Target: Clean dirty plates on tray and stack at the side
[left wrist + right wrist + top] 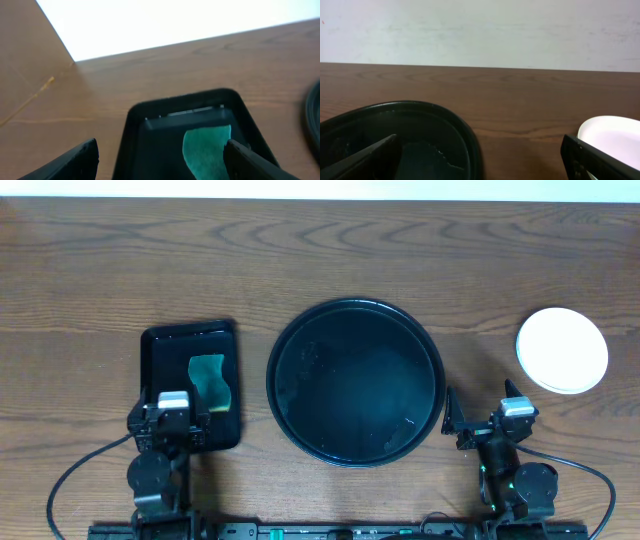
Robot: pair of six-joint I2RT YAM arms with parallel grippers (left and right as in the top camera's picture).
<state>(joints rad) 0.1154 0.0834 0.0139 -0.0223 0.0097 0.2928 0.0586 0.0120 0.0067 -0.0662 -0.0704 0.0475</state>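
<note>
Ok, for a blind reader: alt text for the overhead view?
Empty round black tray mid-table, white plates stacked far right. Small tray with green sponge at left; left end effector and right end effector open at the near edge.

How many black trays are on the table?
2. The round tray sits at centre; the smaller rectangular tray, holding a green sponge, lies to its left. None look hidden.
</note>
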